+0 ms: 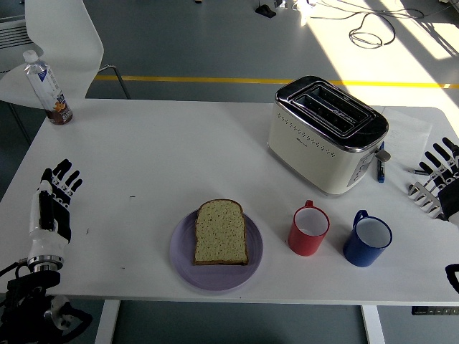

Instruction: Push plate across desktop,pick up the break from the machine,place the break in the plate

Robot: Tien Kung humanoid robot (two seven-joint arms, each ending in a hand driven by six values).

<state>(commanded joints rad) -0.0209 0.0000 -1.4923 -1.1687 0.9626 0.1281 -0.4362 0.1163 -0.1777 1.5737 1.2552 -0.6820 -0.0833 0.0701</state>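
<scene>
A slice of bread (221,231) lies flat on a lilac plate (182,254) near the table's front edge, left of centre. The cream and chrome toaster (326,134) stands at the back right with both slots showing nothing inside. My left hand (54,201) hovers near the table's left edge, fingers spread and holding nothing, far from the plate. At the far right edge, my right hand (438,178) is partly cut off by the frame, its fingers spread and holding nothing.
A red mug (309,230) and a blue mug (367,240) stand right of the plate. A blue pen (381,165) lies beside the toaster. A water bottle (47,87) stands at the back left corner, with a white chair (59,43) behind it.
</scene>
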